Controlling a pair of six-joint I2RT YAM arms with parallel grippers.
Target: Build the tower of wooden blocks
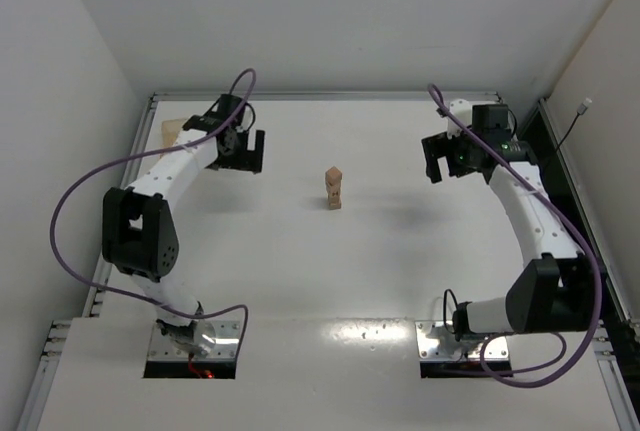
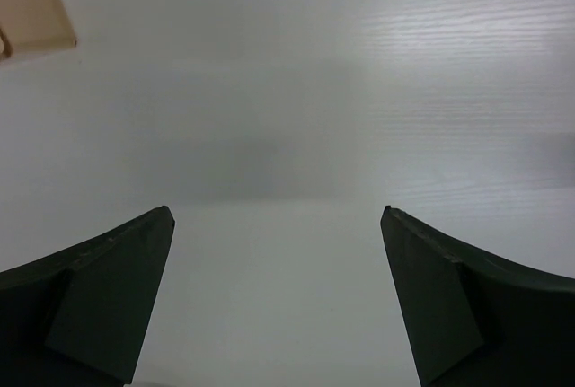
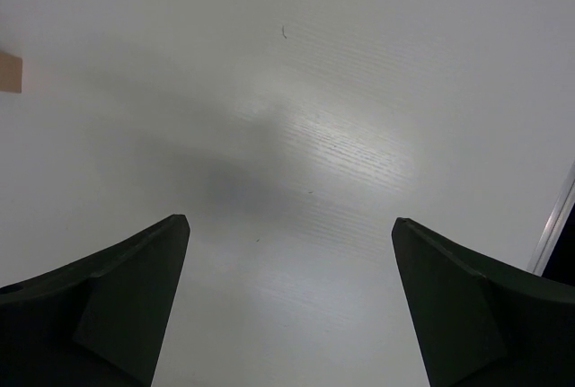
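The wood block tower [image 1: 333,188] stands well right of the tray [image 1: 172,131]. It looks light, stiff and tippy, so pinch one cube by opposite sides. Left gripper [image 1: 243,159] and right gripper [image 1: 437,165] both gape wide, empty.

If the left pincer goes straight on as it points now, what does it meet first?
Most likely the white table: the open left pincer faces it; the tan tray lies aside.

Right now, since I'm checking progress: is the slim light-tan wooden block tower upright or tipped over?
Upright: the light-tan wooden block tower stands as a vertical column on the white table, nothing touching it.
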